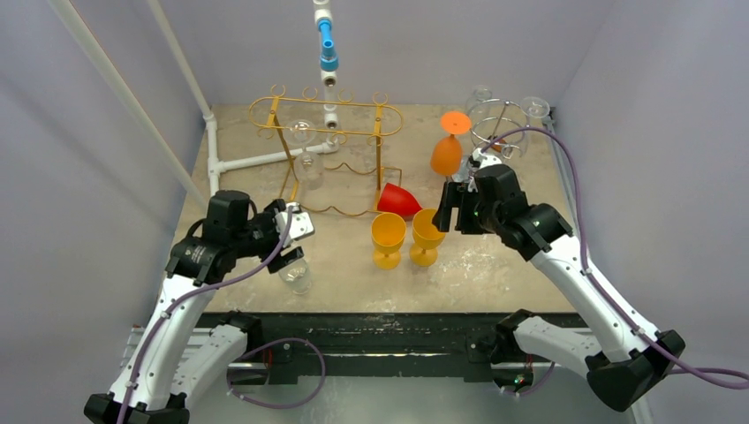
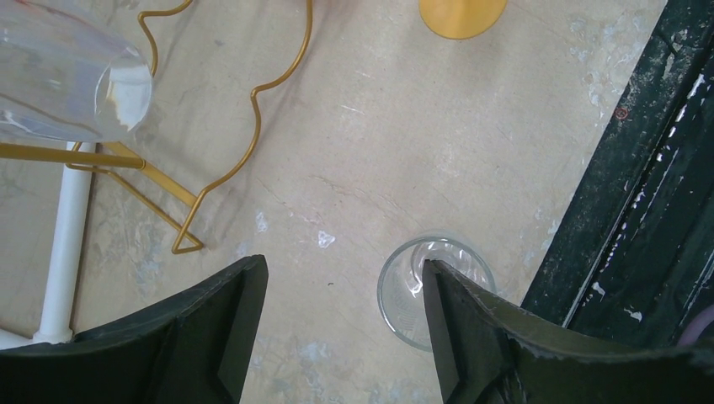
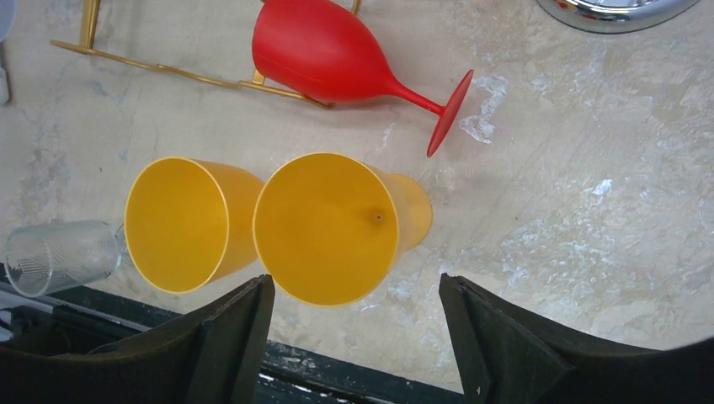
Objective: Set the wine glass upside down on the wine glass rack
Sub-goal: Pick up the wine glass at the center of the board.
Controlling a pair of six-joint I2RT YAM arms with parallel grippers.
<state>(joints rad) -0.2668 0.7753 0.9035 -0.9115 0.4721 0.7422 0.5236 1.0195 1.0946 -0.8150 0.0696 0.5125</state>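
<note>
Now right hand hovers above yellow glass.

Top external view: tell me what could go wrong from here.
The open right gripper hovers over one yellow plastic goblet whose rim is close to its twin; closing may topple the twin. The clear glass stands beside the table's dark edge, off to one side of the open left gripper; a nudge could push it off.

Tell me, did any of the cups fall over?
Yes, one. The red wine glass lies on its side beside the gold rack, when it should stand or hang. The two yellow glasses and the clear glass stand upright.
</note>
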